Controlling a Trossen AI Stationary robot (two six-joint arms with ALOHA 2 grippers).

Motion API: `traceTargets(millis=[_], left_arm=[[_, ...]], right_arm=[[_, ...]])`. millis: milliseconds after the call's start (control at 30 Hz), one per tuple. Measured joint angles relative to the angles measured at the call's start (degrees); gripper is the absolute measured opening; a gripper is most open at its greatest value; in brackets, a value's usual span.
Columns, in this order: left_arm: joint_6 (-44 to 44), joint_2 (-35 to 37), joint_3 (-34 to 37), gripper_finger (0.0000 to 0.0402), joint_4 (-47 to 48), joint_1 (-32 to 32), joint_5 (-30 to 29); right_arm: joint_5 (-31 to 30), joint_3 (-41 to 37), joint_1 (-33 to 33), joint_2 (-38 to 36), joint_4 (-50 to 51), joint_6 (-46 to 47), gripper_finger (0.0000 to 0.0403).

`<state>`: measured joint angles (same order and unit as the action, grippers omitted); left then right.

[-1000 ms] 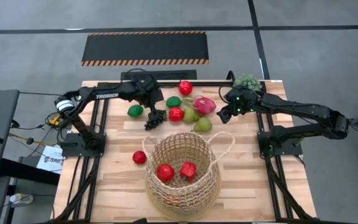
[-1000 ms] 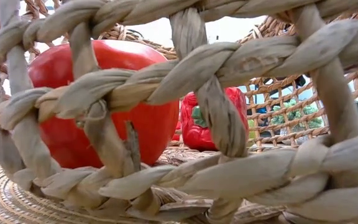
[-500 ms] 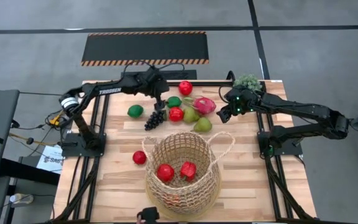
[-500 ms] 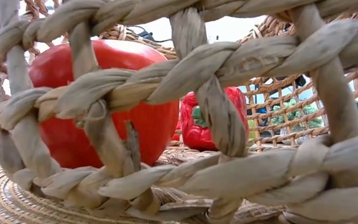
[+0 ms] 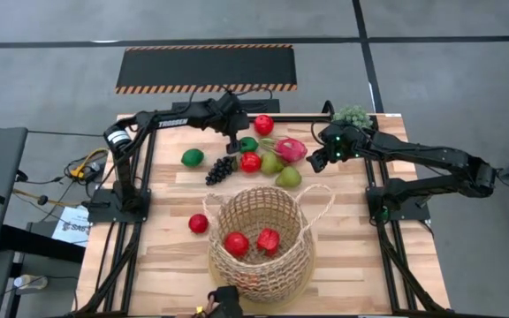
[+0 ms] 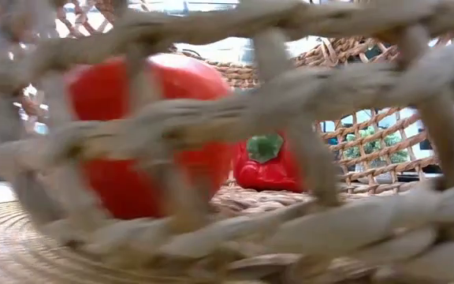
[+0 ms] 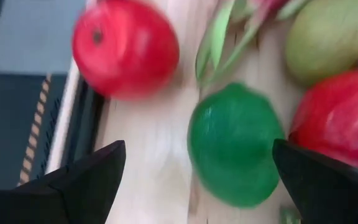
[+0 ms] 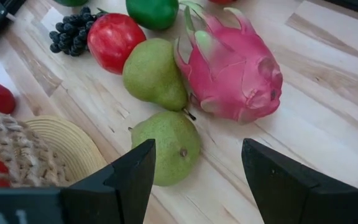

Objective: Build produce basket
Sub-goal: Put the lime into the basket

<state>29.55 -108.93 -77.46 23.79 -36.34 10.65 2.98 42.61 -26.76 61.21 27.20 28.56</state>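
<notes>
left jaws (image 7: 194, 180) reaching farther over the fruit, gaping, empty | lime (image 7: 235, 144) lying between them | basket (image 5: 261, 237) sitting nearer | right jaws (image 8: 194, 171) waiting wide, empty | descending centred is advisable

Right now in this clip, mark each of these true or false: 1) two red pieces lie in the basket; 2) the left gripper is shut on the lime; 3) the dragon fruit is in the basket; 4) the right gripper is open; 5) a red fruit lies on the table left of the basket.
1) The basket holds two red pieces: true.
2) False: the left gripper is open, with the lime ahead between its fingers.
3) False: the dragon fruit lies on the table.
4) The right gripper is open: true.
5) The red fruit lies left of the basket: true.
</notes>
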Motion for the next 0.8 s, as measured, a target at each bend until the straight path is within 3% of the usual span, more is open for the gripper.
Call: traceTargets(millis=[133, 367, 600, 800], left_arm=[[-0.75, 0.1, -0.28, 0.0391, 0.33, -0.06, 5.67], [-0.21, 0.1, -0.19, 0.0391, 1.3, 0.38, 4.26], [-5.25, 1.15, -0.1, 0.0391, 10.97, 0.34, 7.68], [-2.37, 2.13, -0.12, 0.0391, 10.7, -1.81, 9.73]], right_arm=[[0.0, 0.0, 0.0, 0.0, 0.0, 0.0, 0.026], [0.0, 0.0, 0.0, 0.0, -0.02, -0.04, 0.026], [0.0, 0.0, 0.0, 0.0, -0.02, -0.04, 0.026], [0.0, 0.0, 0.02, 0.0, -0.05, -0.35, 0.026]])
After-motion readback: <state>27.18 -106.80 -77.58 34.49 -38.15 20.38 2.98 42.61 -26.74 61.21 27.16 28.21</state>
